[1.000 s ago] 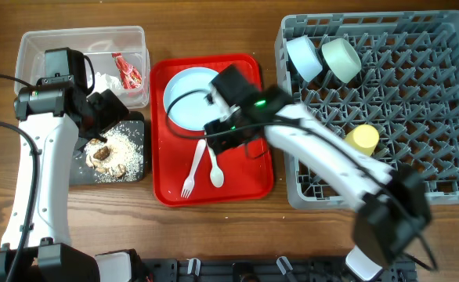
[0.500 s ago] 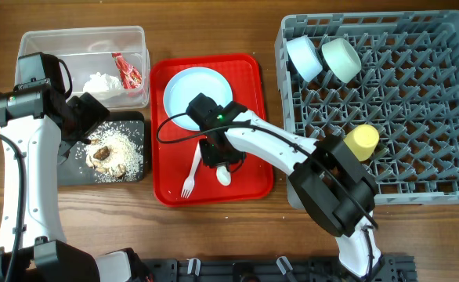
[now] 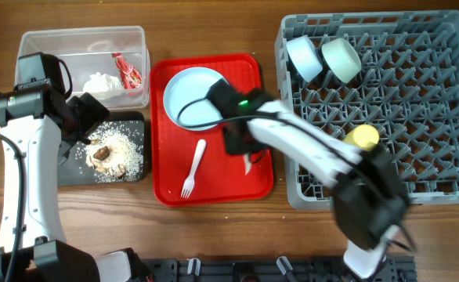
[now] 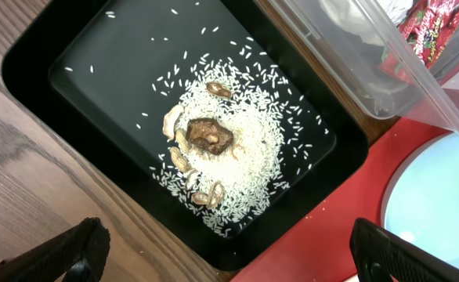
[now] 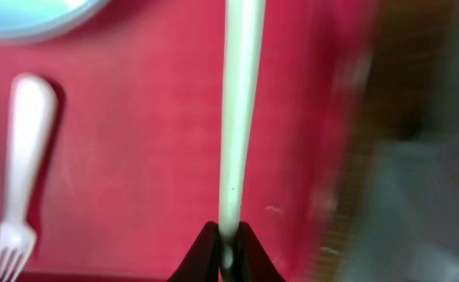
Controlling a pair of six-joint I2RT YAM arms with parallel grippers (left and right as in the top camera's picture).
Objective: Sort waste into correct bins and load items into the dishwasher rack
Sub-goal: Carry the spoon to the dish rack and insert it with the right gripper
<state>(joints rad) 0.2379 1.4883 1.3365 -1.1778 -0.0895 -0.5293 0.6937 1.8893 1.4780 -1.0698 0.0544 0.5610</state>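
Note:
My right gripper (image 5: 228, 252) is shut on the handle of the white spoon (image 5: 237, 110), which hangs over the red tray; overhead the gripper (image 3: 242, 150) is motion-blurred with the spoon (image 3: 247, 163) below it. The white fork (image 3: 193, 168) lies on the tray beside the light blue plate (image 3: 190, 98). In the grey dishwasher rack (image 3: 417, 110) are a blue bowl (image 3: 302, 56), a pale green bowl (image 3: 341, 59) and a yellow cup (image 3: 363, 138). My left gripper (image 4: 233, 262) stands open above the black tray (image 4: 88, 47) holding food scraps (image 4: 210, 137).
The clear tub (image 3: 49, 47) at the back left holds a red wrapper (image 3: 126, 69) and white tissue (image 3: 100, 82). The red tray (image 3: 249, 70) lies between the black tray (image 3: 131, 125) and the rack. Bare wooden table runs along the front.
My right gripper has shut on the spoon and carried it off the tray floor, moving right. The left arm shifted slightly left a second ago and has held still since.

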